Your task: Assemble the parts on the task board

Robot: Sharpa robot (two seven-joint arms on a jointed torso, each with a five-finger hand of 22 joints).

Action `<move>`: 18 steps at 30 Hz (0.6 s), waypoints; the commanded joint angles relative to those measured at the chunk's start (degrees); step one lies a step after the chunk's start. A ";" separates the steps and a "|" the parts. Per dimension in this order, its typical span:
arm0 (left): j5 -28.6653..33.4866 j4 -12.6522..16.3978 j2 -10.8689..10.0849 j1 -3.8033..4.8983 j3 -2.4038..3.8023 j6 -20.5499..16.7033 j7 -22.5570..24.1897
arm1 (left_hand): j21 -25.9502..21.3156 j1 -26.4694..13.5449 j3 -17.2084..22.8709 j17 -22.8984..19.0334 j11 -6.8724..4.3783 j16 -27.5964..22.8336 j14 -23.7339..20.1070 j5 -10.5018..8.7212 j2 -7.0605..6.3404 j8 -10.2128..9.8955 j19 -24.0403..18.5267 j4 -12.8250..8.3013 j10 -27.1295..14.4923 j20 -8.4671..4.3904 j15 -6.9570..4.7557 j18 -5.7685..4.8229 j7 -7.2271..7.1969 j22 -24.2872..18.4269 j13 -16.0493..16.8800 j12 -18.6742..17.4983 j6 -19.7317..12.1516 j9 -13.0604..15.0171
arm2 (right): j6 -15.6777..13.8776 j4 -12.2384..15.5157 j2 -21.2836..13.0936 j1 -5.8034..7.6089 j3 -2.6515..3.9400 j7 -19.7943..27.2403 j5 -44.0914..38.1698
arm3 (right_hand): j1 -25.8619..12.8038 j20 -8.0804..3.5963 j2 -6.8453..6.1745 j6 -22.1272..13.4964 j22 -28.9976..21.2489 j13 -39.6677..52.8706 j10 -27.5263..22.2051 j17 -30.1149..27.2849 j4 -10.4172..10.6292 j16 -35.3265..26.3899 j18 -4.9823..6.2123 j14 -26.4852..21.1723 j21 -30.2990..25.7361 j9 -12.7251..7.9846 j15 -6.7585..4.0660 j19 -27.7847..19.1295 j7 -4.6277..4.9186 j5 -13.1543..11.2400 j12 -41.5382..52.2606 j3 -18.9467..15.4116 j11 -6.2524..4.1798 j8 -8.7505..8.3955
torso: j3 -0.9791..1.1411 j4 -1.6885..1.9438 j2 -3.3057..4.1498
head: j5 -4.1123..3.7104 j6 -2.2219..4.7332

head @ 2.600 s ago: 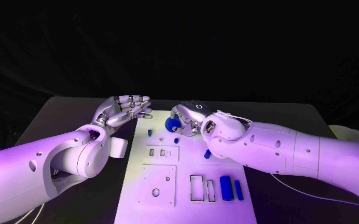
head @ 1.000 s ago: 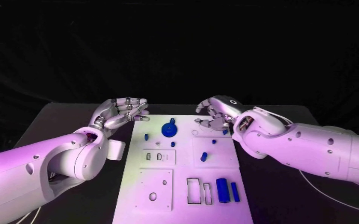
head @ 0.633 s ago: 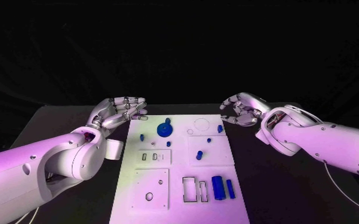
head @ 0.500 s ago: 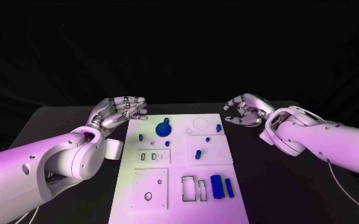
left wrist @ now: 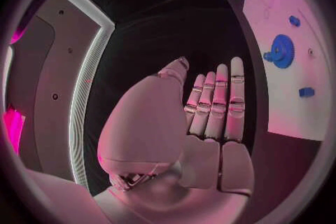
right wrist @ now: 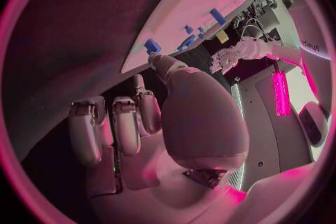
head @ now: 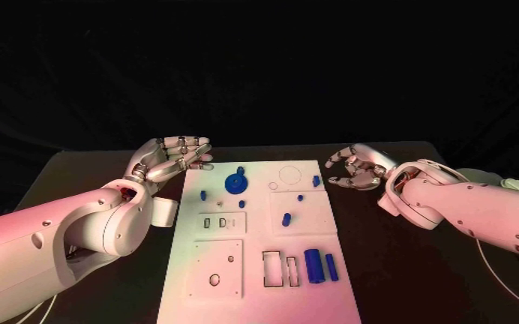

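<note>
Right hand (head: 355, 166) hovers empty, fingers loosely curled apart, beside the task board (head: 259, 264); left hand (head: 171, 157) likewise empty. Blue gear (head: 235, 182) sits upon the board; a careless reach could knock small parts (head: 286, 219) loose.

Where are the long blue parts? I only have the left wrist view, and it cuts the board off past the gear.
Observer: Two long blue parts lie at the task board's near right corner.
Operator: Seated in anything?
Observer: They lie flat beside two rectangular slots, which look empty.
Operator: Is the right hand carrying a part?
Observer: No. The right wrist view shows the right hand holding nothing, its fingers loosely bent.
</note>
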 commanded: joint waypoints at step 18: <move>0.28 -0.01 -0.01 0.04 0.05 0.87 0.46 | 0.42 0.70 0.40 0.11 -0.02 -0.32 -0.38 -0.21 0.11 -0.34 -0.57 -0.04 -0.16 0.03 0.18 0.53 -0.01 0.12 0.00 -0.14 -0.22 -0.07 | 2.05 -1.32 2.97 -1.45 -0.01 0.34 0.28 | 0.14 0.41 0.09 0.02 14.06 5.39 0.28 10.84 -0.08 0.27 -0.46 4.93 -0.07 -0.06 0.41 5.08 0.11 0.04 0.36 0.37 0.45 -0.16 | -0.02 -0.09 -0.09 | 0.57 -0.71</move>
